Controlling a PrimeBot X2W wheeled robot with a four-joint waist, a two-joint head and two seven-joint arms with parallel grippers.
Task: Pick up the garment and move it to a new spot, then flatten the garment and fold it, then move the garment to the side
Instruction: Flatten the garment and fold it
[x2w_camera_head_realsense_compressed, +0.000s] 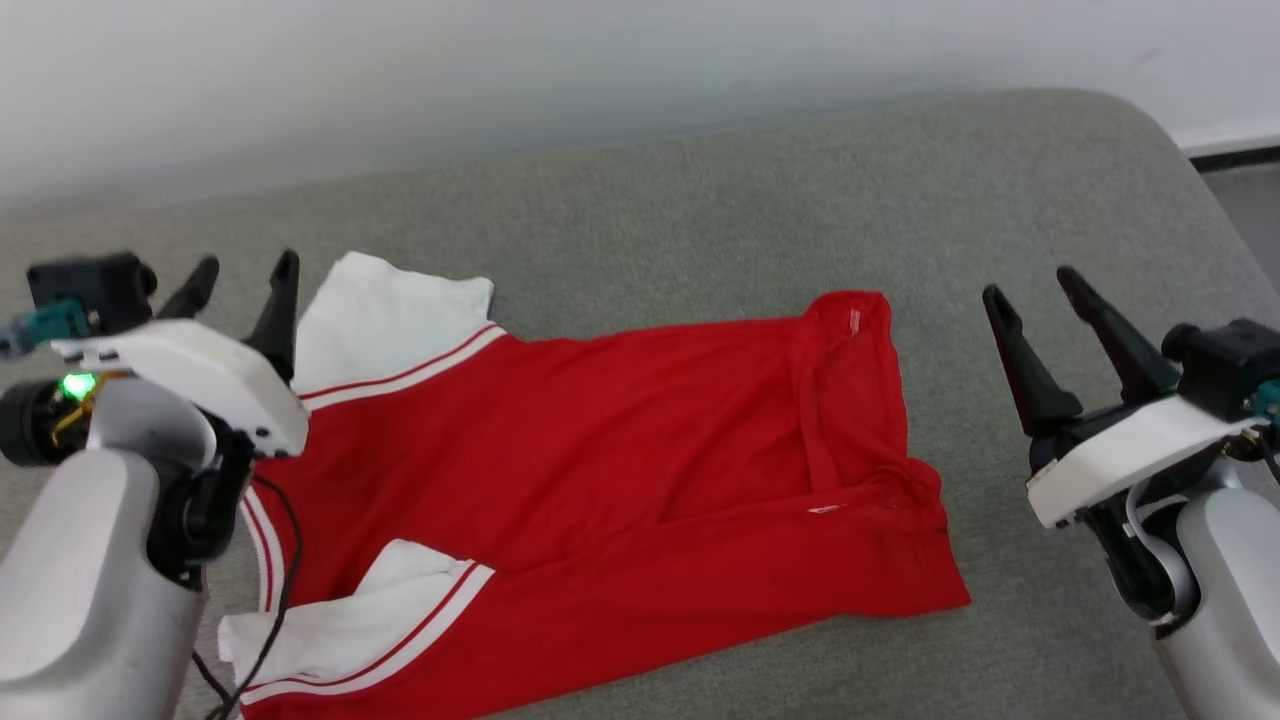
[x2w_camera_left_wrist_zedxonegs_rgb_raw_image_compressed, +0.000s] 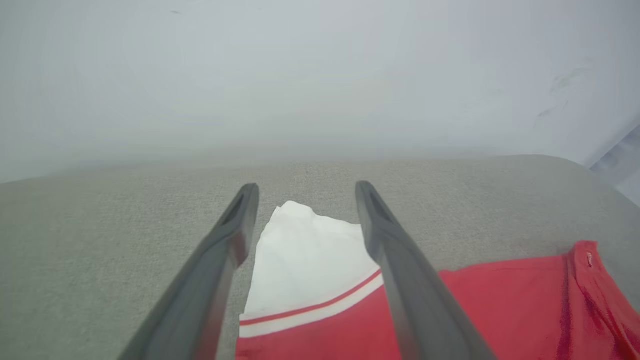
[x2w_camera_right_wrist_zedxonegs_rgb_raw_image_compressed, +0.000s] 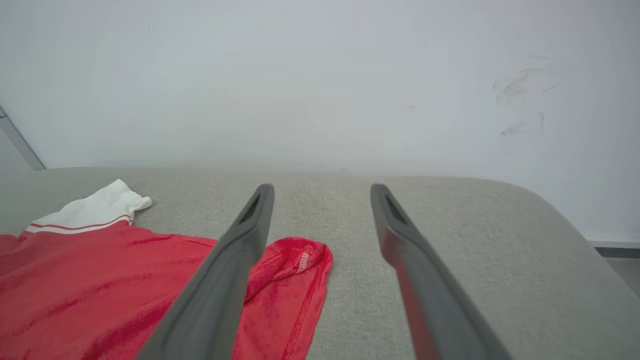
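A pale wall (x2w_camera_head_realsense_compressed: 500, 80) rises behind the grey fabric-covered worktop (x2w_camera_head_realsense_compressed: 700, 200), which spans the head view. The garment (x2w_camera_head_realsense_compressed: 620, 440) lies spread across the middle of the worktop, red body flat with some creases, its hem end doubled over toward the robot's right. The left gripper (x2w_camera_head_realsense_compressed: 245, 265) hovers over the garment's sleeve end and the right gripper (x2w_camera_head_realsense_compressed: 1030, 280) hangs just beyond the hem end, apart from the cloth; both sets of fingers are spread wide and grasp nothing. The far white sleeve (x2w_camera_left_wrist_zedxonegs_rgb_raw_image_compressed: 305, 260) shows between the left fingers, the near sleeve (x2w_camera_head_realsense_compressed: 340, 630) at the front edge, each edged with striped trim (x2w_camera_head_realsense_compressed: 400, 375).
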